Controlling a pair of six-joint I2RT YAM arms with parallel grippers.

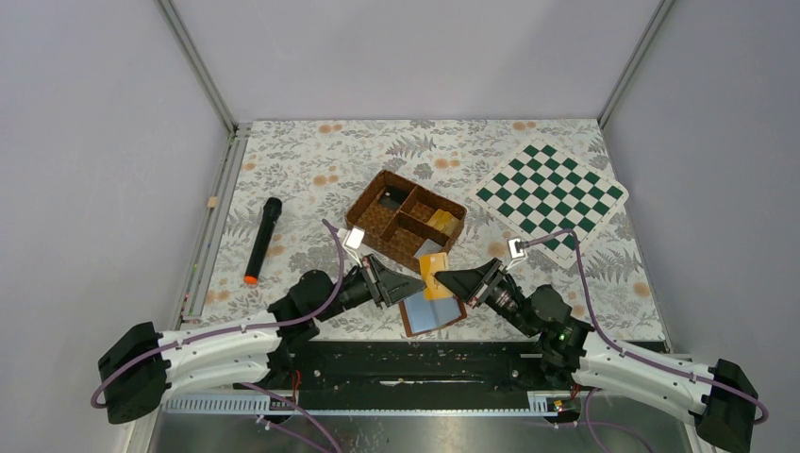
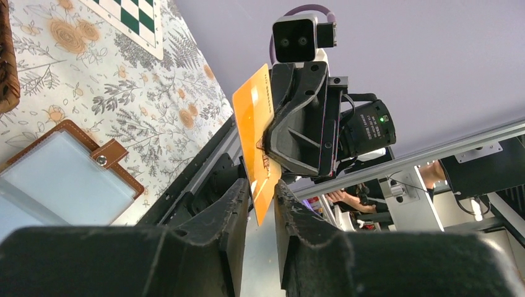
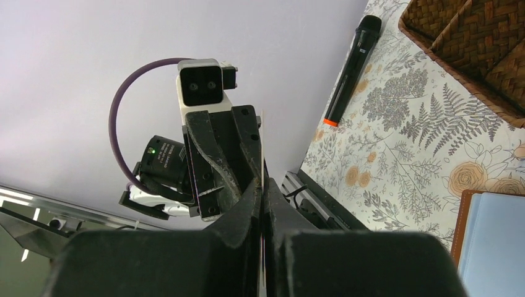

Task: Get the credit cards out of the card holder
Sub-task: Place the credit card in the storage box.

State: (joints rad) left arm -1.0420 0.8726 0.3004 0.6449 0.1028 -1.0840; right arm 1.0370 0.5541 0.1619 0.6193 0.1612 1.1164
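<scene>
The orange-yellow credit card (image 2: 254,117) is held upright in the air between my two grippers, and shows in the top view (image 1: 435,274). My right gripper (image 3: 262,185) is shut on it, the card edge-on between the fingers. My left gripper (image 2: 263,189) is nearly shut, its fingers on either side of the card's lower corner with gaps on both sides. The brown card holder (image 1: 432,312) lies open on the table below, blue-grey pockets up. It also shows in the left wrist view (image 2: 62,176) and the right wrist view (image 3: 492,232). More gold cards (image 1: 441,222) lie in the basket's right compartment.
The woven brown basket (image 1: 377,189) stands just beyond the grippers. A black stick with an orange end (image 1: 262,241) lies at the left. A green-and-white checkered board (image 1: 552,189) lies at the back right. The black base rail (image 1: 425,363) runs along the near edge.
</scene>
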